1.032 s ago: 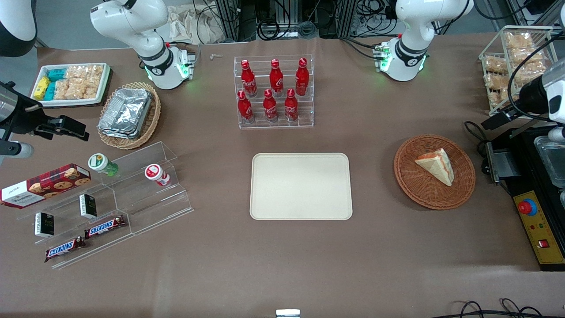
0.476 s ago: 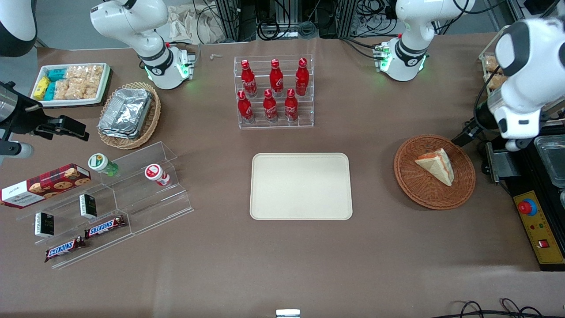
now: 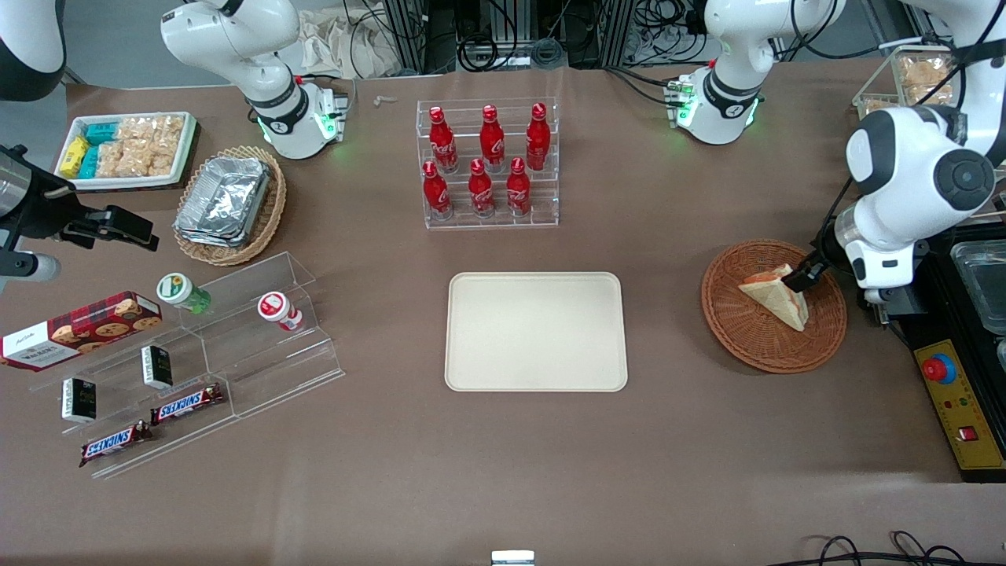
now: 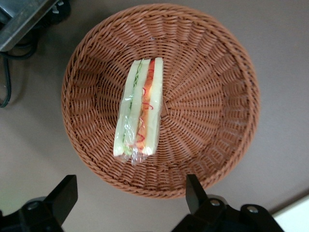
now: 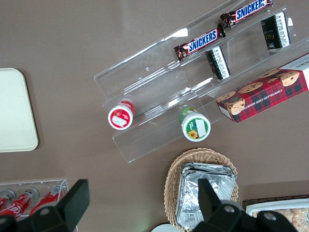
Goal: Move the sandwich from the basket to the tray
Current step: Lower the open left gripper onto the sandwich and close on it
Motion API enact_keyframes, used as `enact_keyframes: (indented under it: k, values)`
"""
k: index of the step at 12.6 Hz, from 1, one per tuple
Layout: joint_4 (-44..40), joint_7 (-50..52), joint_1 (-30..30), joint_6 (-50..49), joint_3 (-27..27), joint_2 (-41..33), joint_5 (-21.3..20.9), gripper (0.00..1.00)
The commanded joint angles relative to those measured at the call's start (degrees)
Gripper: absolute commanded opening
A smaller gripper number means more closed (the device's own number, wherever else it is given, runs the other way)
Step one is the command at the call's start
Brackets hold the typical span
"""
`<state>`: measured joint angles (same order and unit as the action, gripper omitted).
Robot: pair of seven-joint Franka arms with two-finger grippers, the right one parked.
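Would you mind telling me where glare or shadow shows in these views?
Front view: foil containers glint; soft shadow beside the basket. Left wrist view: the sandwich wrap shines slightly, evenly lit, with the open hand above the basket.

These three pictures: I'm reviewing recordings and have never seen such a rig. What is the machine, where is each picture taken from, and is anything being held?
Two white robot arms are bolted to a brown table. One picture looks down from the front; the other two come from cameras on each arm's wrist. The working arm's gripper hangs open above the basket, holding nothing. The sandwich lies in that basket, its filling edge facing the wrist camera. The cream tray, where it should go, sits mid-table. Also on the table: a rack of red bottles, foil containers in a tan basket, and snacks on clear shelves.
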<state>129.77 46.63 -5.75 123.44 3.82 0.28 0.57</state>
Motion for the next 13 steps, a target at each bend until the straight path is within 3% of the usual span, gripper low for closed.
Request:
enact_keyframes:
  k: [1, 12, 13]
  values:
    - [1.36, 1.88, -0.67, 4.07, 0.49, 2.79, -0.75, 1.00]
    - [5.84, 1.71, -0.85, 19.02, -1.27, 12.64, -2.58, 1.00]
    - [5.76, 1.71, -0.85, 19.29, -1.53, 12.90, -3.12, 0.93]
